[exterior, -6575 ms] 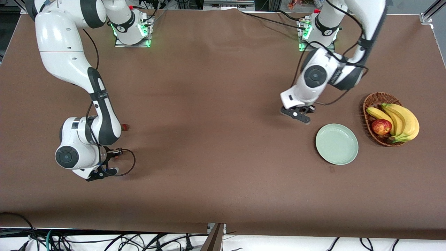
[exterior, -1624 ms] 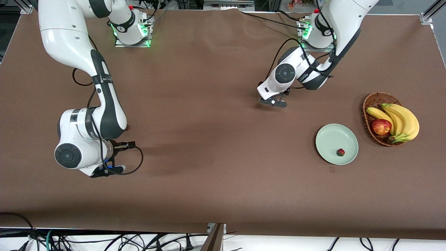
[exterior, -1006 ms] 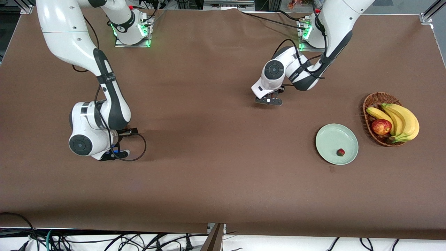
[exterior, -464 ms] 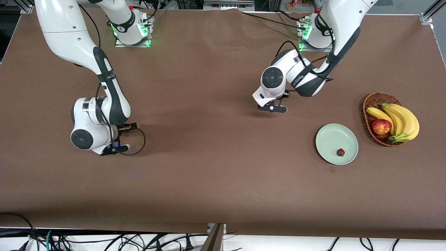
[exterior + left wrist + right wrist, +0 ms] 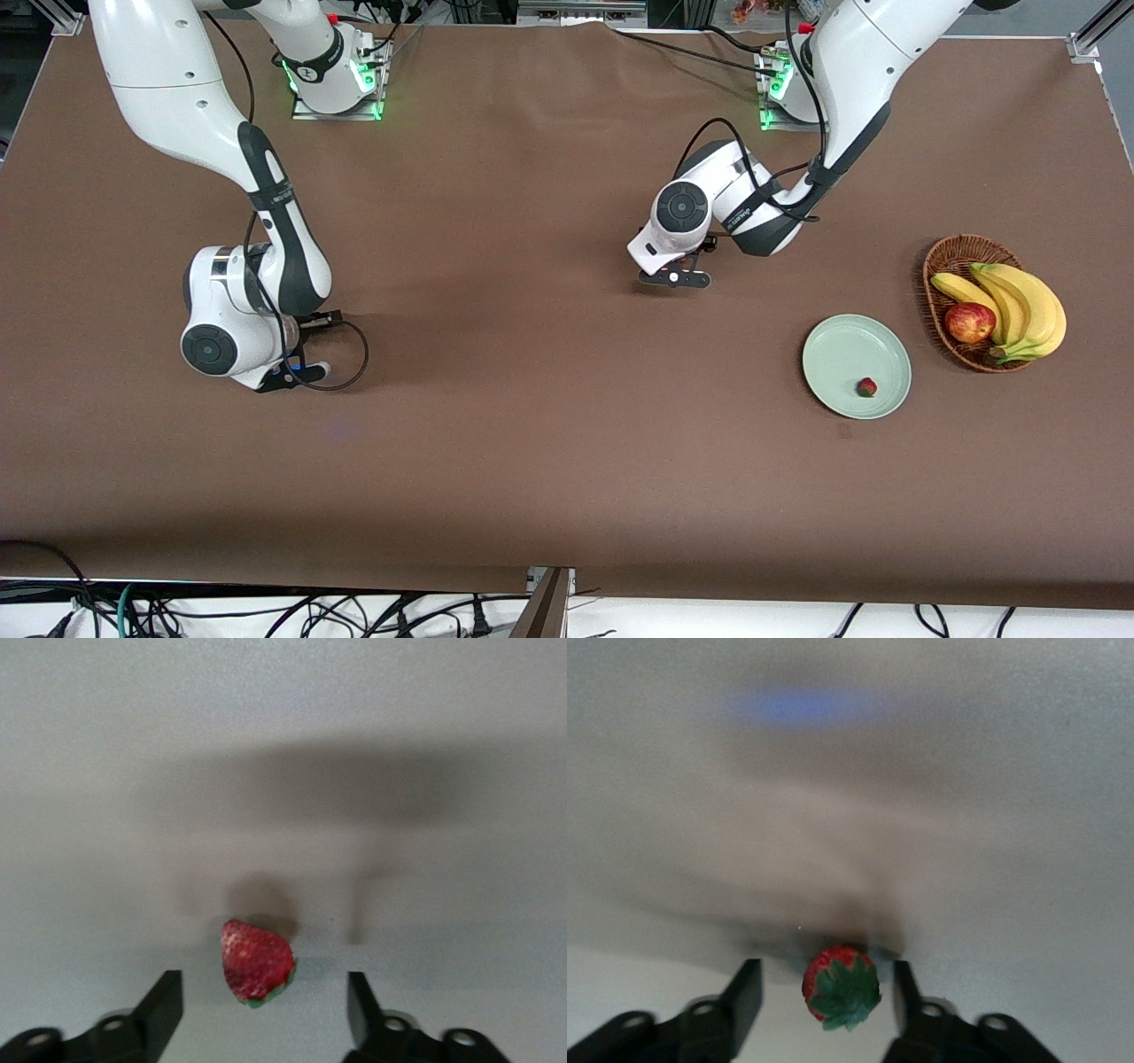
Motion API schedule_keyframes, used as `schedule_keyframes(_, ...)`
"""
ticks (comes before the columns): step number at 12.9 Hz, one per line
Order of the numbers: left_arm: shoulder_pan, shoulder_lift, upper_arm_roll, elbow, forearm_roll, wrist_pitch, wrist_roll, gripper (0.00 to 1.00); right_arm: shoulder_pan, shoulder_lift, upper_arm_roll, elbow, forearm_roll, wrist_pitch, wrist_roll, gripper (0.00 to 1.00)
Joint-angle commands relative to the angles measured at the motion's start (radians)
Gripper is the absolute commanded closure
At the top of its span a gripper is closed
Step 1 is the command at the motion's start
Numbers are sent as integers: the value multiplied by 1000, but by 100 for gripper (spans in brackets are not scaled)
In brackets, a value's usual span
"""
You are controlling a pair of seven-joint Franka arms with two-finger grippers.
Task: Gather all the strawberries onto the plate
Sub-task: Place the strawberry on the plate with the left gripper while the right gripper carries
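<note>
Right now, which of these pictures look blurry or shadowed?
Front view: sharp and evenly lit, soft shadows under both arms. Left wrist view: strawberry fairly sharp, a broad shadow on the table above it. Right wrist view: table smeared, a blue glow on it, strawberry clearer.

Pale mint-green plate carrying one red strawberry, brown wicker basket with yellow bananas and a red-yellow apple, all on a plain brown table.
</note>
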Motion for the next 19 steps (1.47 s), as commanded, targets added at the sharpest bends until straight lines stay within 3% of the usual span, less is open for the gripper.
schedule_keyframes(1, 8, 2, -1, -4, 27, 46, -25, 12, 8, -44, -6, -51, -2, 15, -19, 69)
schedule_keyframes(2, 9, 14, 2, -4, 27, 63, -25, 24, 8, -42, -6, -51, -2, 15, -19, 77)
schedule_keyframes(4, 8, 16, 15, -4, 27, 65, -24, 61, 8, -42, -6, -47, 0, 13, -17, 93)
schedule_keyframes(6, 5, 12, 15, -4, 27, 62, -21, 94, 8, -41, -6, -42, 3, 15, -17, 96)
schedule_keyframes(7, 5, 10, 15, -4, 27, 59, -18, 100, 8, -41, -6, -41, 6, 15, -17, 96)
schedule_keyframes(11, 11, -40, 12, 34, 29, -39, -10, 100, 8, -41, -6, -16, 12, 18, -10, 96)
schedule_keyframes(14, 20, -48, 15, 152, 30, -206, 71, 100, 17, -27, -1, 43, 18, 19, -1, 97)
schedule_keyframes(16, 80, -47, 16, 221, 30, -273, 175, 100, 18, 10, 3, 102, 73, 24, 1, 97)
schedule_keyframes(19, 204, -36, 22, 270, 30, -268, 432, 100, 64, 75, 3, 200, 150, 25, 89, 97)
